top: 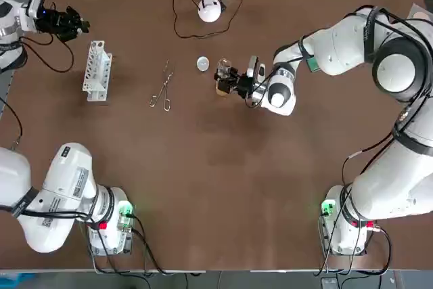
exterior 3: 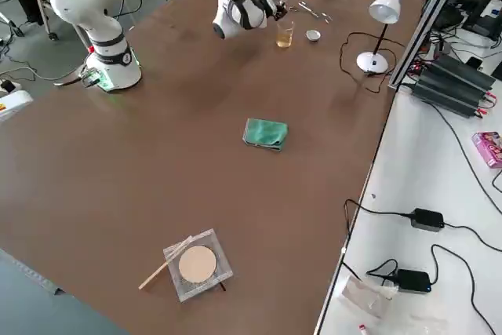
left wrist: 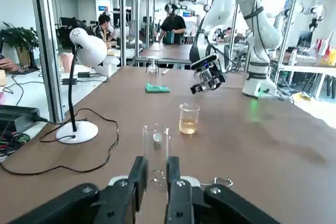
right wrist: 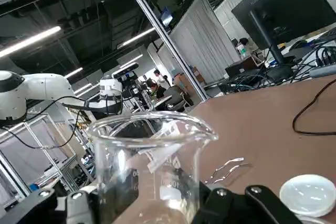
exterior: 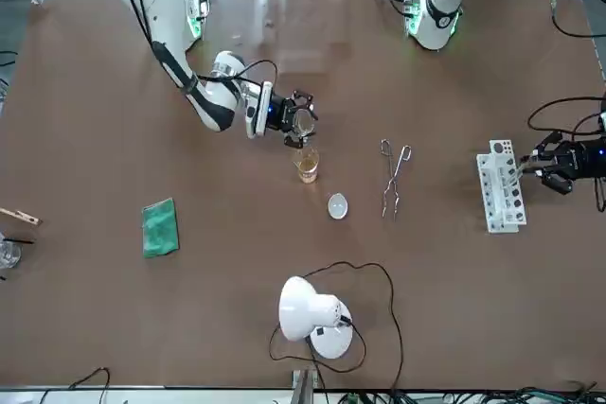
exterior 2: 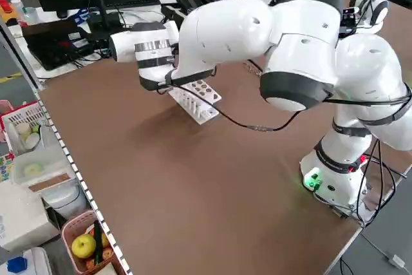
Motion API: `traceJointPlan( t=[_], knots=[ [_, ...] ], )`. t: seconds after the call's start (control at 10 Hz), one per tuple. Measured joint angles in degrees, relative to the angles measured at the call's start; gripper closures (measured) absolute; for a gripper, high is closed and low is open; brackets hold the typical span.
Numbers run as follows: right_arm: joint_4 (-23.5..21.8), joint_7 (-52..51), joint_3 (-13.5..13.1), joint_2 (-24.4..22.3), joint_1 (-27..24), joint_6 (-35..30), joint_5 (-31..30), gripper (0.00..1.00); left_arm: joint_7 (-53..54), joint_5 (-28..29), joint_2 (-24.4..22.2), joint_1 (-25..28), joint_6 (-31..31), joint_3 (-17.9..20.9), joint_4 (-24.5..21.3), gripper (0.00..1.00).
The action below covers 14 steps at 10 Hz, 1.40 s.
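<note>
My right gripper [top: 229, 78] is shut on a clear empty glass beaker [exterior: 303, 122], which fills the right wrist view [right wrist: 152, 166] between the fingers. It hangs just above a small beaker of amber liquid [exterior: 307, 166] standing on the table [top: 222, 90]. Far off at the back left, my left gripper [top: 73, 24] is shut on a clear test tube [left wrist: 156, 148], held upright between its fingers [left wrist: 137, 174]. It hovers close to the white test tube rack [top: 97, 71], seen beside the gripper in the front view [exterior: 500, 186].
Metal tongs [top: 162, 89] and a small white round lid [top: 202, 63] lie between rack and beakers. A white desk lamp [top: 210, 10] with its cable stands at the back. A green cloth [exterior: 160, 227] and a wire gauze square [exterior 3: 196, 266] lie to the right.
</note>
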Motion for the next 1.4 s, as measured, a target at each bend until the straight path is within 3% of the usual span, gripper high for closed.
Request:
traceJointPlan(
  t=[0.2,0.6,1.4],
  knots=[
    [0.1,2.3,0.2,0.0,1.3,0.0,1.5,0.61,2.3,-0.6,0.7,0.4,-1.2,0.9,0.0,0.79],
    [0.8,9.8,0.2,0.0,3.3,0.0,2.4,0.61,5.2,-6.9,2.0,-1.2,-1.5,6.7,1.4,0.79],
    [2.2,21.0,0.2,1.4,3.5,0.0,2.6,0.61,10.5,-7.0,3.7,-1.6,-2.7,8.5,0.8,0.79]
  ],
)
